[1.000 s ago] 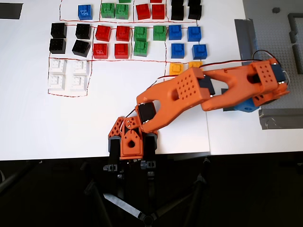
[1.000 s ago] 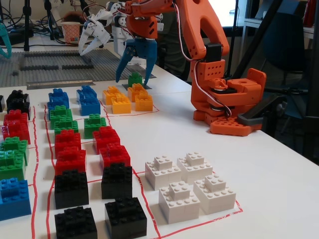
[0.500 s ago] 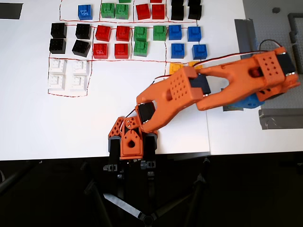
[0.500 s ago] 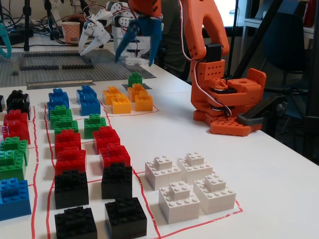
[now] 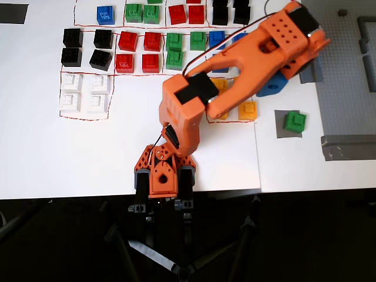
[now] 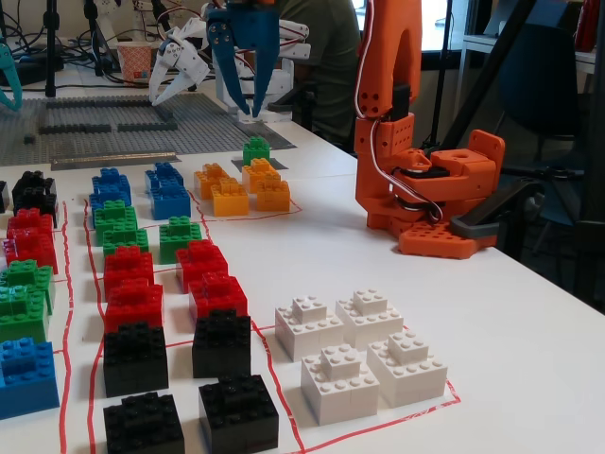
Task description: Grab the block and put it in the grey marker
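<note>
Green block (image 5: pixel 295 121) sits on the grey marker (image 5: pixel 282 130), right of the brick grid in the overhead view; in the fixed view it stands behind the yellow bricks (image 6: pixel 242 186). Orange arm's fingers (image 5: pixel 163 178) hang open over bare white surface (image 5: pixel 70 158), holding nothing. White bricks (image 6: pixel 359 352) lie inside a red outline. No readable writing or labels.

White tabletop (image 5: pixel 70 158), red outlines marked on it. Grey studded baseplate (image 6: pixel 104 118) at far end in fixed view. Dark floor below table edge in overhead view, black tripod legs (image 5: pixel 170 258) crossing it. Behind table: seated person in green shirt (image 6: pixel 326 47), cables, stands, blue chair (image 6: pixel 539 76) at right. Bright, even light.
</note>
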